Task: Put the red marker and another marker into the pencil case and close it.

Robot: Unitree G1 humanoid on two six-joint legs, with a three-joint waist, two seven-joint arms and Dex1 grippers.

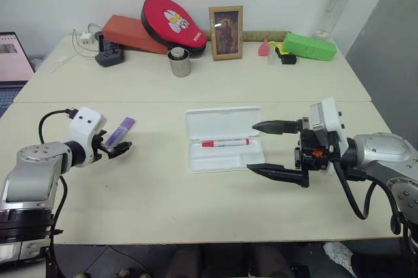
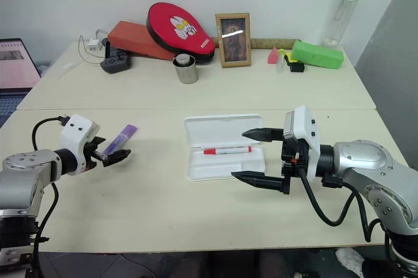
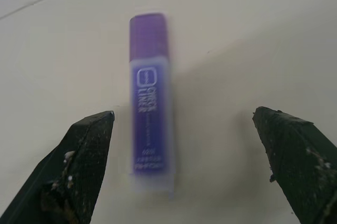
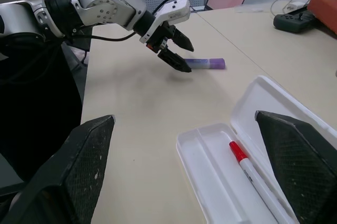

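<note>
The white pencil case (image 1: 222,121) lies open mid-table, lid flat toward the far side. In its tray lies the red marker (image 1: 225,142), lengthwise, also seen in the right wrist view (image 4: 253,179). The other marker, a short purple highlighter (image 1: 121,131), lies on the table to the left. My left gripper (image 1: 116,144) is open just short of it, pointing down at it; in the left wrist view the highlighter (image 3: 149,103) lies between the spread fingers, untouched. My right gripper (image 1: 252,147) is open and empty at the case's right end, pointing left.
Along the far edge stand a red pouch (image 1: 173,22) on an orange box (image 1: 134,33), a power adapter (image 1: 108,53), a metal cup (image 1: 179,62), a picture frame (image 1: 226,32), a green box (image 1: 309,46) and a clear bottle (image 1: 333,4). A laptop (image 1: 10,62) sits at the left edge.
</note>
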